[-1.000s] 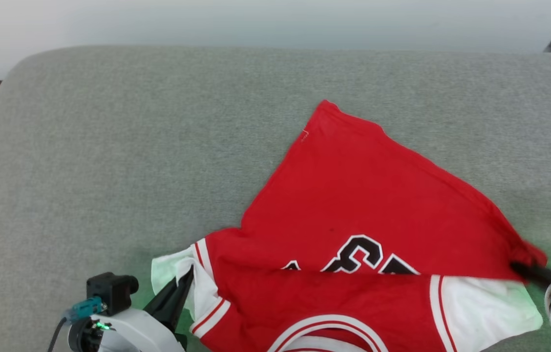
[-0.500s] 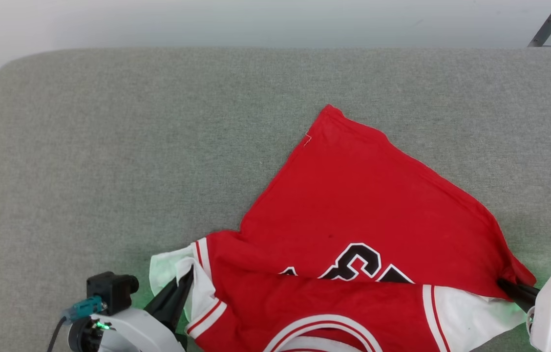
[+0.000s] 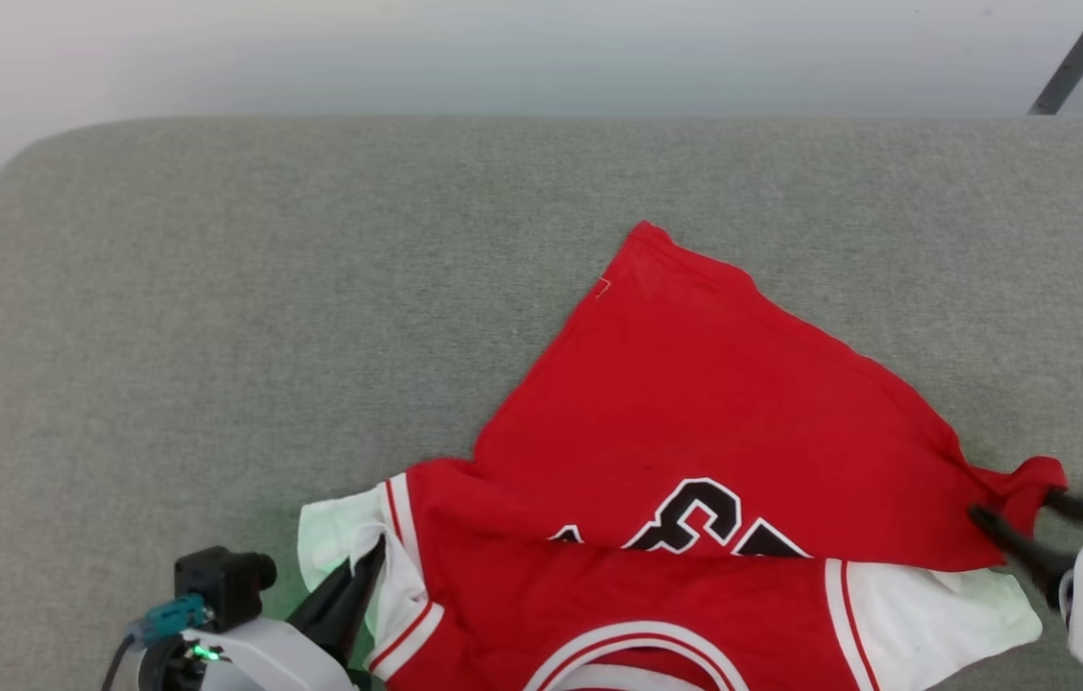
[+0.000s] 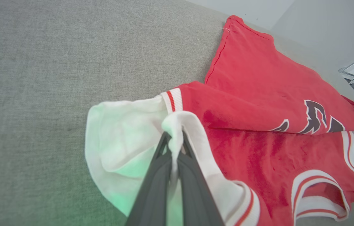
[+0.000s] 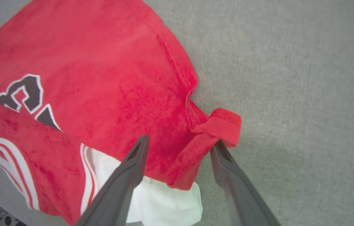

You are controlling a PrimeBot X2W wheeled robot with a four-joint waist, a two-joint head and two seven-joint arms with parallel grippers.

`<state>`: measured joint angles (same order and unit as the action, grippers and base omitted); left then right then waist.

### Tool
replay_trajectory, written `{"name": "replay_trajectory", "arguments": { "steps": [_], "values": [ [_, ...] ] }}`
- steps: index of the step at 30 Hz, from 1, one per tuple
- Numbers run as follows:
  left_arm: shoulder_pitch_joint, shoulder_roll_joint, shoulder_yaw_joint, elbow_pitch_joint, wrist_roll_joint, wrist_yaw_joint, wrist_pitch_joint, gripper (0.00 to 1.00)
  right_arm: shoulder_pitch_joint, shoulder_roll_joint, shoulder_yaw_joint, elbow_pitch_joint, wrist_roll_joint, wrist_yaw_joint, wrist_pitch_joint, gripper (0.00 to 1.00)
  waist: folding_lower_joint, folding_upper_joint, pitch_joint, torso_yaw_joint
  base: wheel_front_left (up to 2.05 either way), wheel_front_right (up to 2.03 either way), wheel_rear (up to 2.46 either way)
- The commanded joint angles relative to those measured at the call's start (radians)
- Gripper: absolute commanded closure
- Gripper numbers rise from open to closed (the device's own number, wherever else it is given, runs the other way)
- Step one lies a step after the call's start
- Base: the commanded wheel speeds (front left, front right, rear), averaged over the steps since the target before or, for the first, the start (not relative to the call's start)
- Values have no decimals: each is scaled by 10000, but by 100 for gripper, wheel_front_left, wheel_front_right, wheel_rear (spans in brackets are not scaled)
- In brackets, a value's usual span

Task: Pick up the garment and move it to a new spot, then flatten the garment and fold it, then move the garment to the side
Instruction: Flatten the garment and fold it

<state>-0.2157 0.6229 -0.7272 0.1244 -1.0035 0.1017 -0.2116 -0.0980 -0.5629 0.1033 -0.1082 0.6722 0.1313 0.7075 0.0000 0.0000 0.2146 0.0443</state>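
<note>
Red jersey partly folded on a grey cushion, one gripper clamped on it, the other spread.
The garment (image 3: pixel 695 413) lies on the grey cushion (image 3: pixel 263 288), from the head view's centre toward 5 o'clock, with a fold hiding part of its numerals. At 7 o'clock the left gripper (image 4: pixel 174 139) is closed, pinching the white sleeve's edge. At 4 o'clock the right gripper (image 5: pixel 180 142) stands wide apart, with a rolled red hem corner lying loose between its fingers.
</note>
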Motion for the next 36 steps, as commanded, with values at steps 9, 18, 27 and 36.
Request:
{"name": "replay_trajectory", "arguments": {
  "steps": [9, 18, 27, 36],
  "values": [
    [-278, -363, -357, 84, 174, -180, 166, 100, -1740, -290, 413, -1095, -477, -11, 17, 0, 0, 0, -99, 694, 0, 0, 0],
    [-1033, -1027, -810, 678, 437, -715, 328, 100, -4830, -358, 2427, 989, -165, -9, -427, 0, 0, 0, 157, 1721, 0, 0, 0],
    [-1812, -1815, -1160, 1562, 627, -1365, 237, 100, -7900, -180, 5282, 4631, 222, -11, -767, 0, 0, 0, 657, 2671, 0, 0, 0],
    [-2471, -2543, -1466, 2465, 742, -1908, 63, 100, -9647, -42, 7136, 7387, 953, -11, -595, 0, 0, 0, 1208, 3447, 0, 0, 0]
  ]
}}
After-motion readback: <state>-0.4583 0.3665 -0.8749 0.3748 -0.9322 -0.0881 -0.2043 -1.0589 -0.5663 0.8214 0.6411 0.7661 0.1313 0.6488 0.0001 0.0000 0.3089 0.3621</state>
